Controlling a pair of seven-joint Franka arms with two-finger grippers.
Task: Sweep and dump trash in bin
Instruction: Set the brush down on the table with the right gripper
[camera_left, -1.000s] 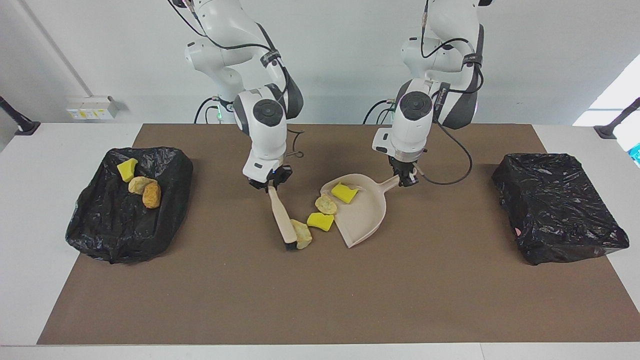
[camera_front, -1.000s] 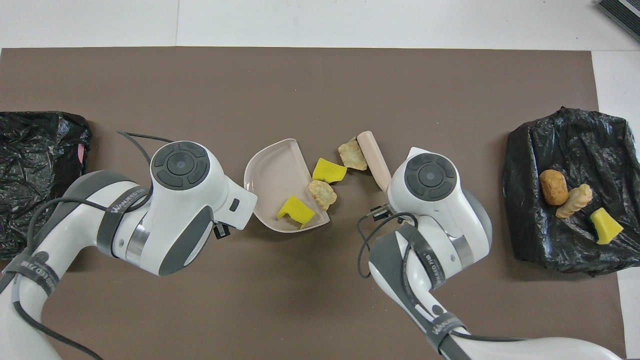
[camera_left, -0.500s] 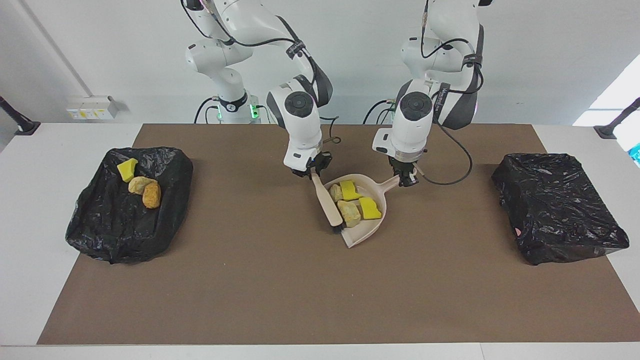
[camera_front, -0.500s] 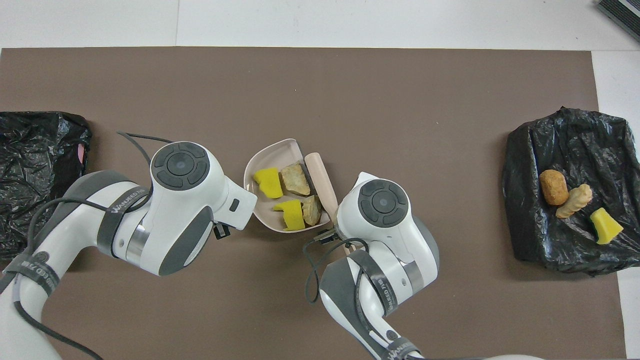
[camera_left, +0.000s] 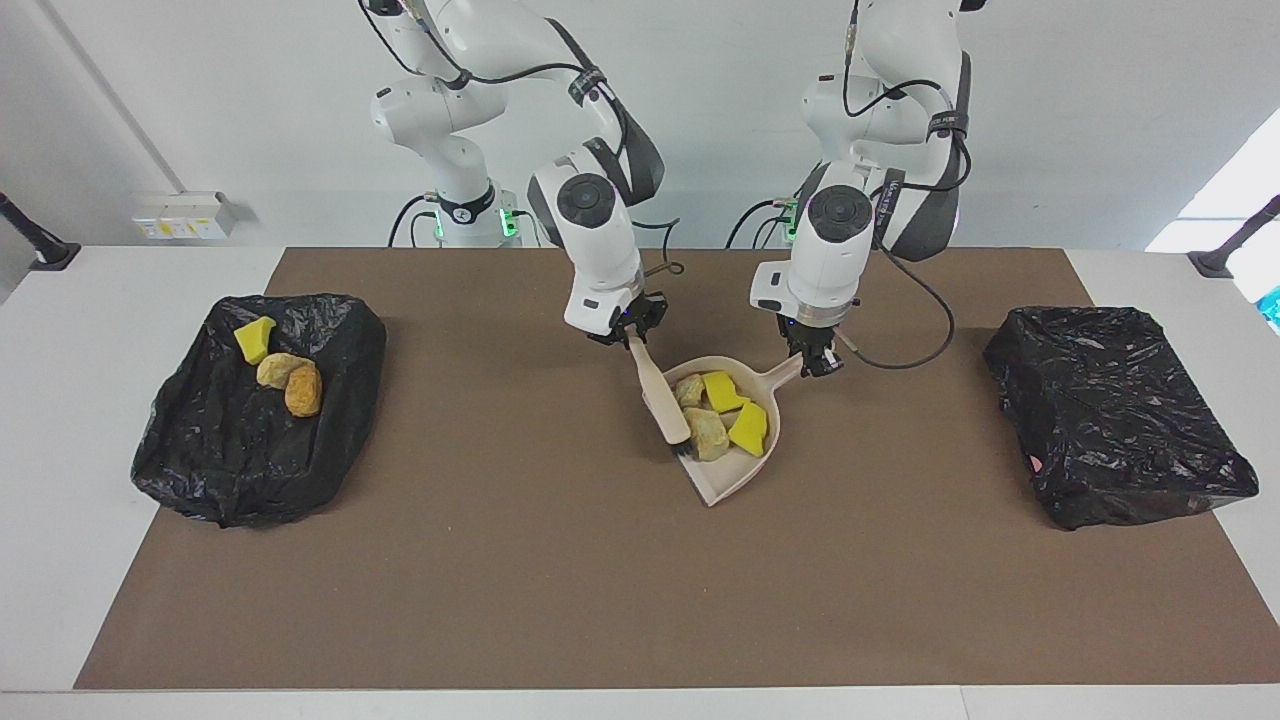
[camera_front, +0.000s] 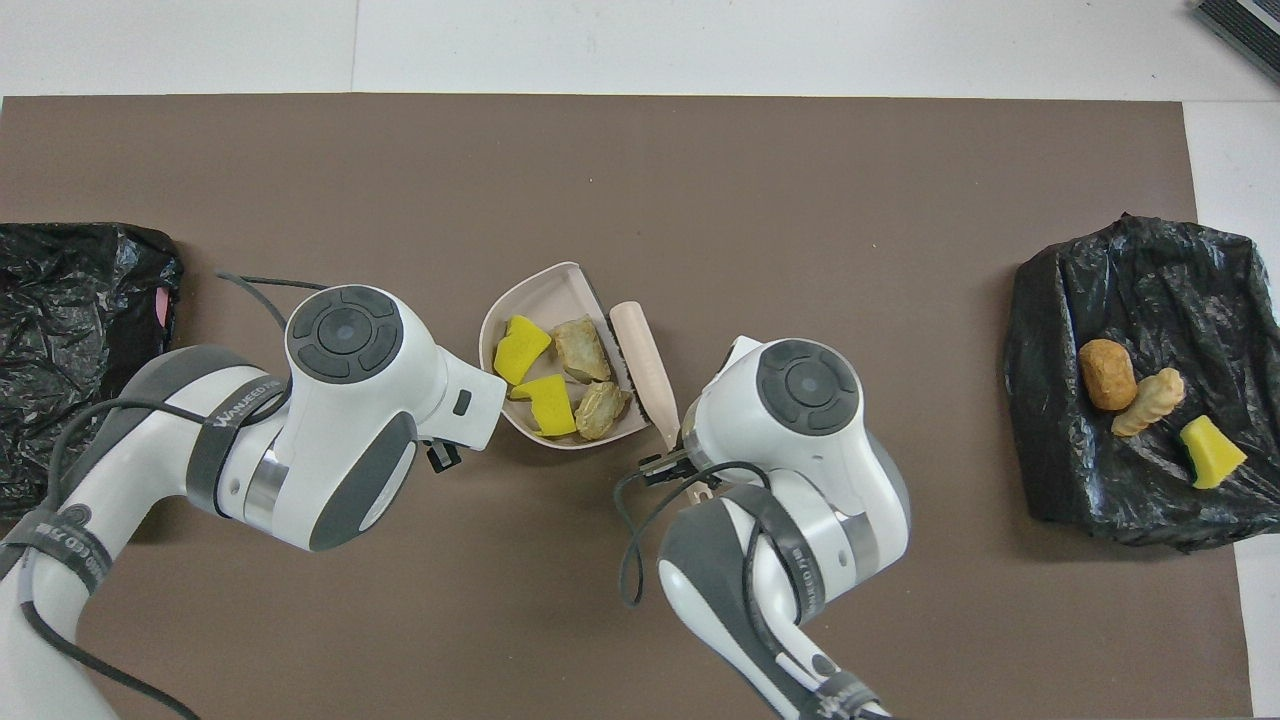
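- Four trash lumps (camera_left: 718, 410) now all in the dustpan (camera_left: 752, 465): two yellow wedges, two beige chunks; a sec ago only one wedge was in and three lay on the mat (camera_left: 560, 590) by its mouth
- Dustpan has tipped back a bit vs half a sec ago, mouth looks lifted, lumps slid toward the handle end
- Brush (camera_left: 662, 404) has come across w/ the sweep, bristles now at the pan's open edge, penning the lumps in
- Right gripper (camera_left: 632, 337) pinched tight on brush handle; left gripper (camera_left: 818, 362) clamped on dustpan handle
- Three more lumps (camera_left: 282, 372) already in the bin (camera_left: 330, 440) at right arm's end; other bin (camera_left: 1150, 470) at left arm's end shows none
- Means sweeping looks done; next prob carry pan to a bin & dump, keeping it level so nothing rolls out
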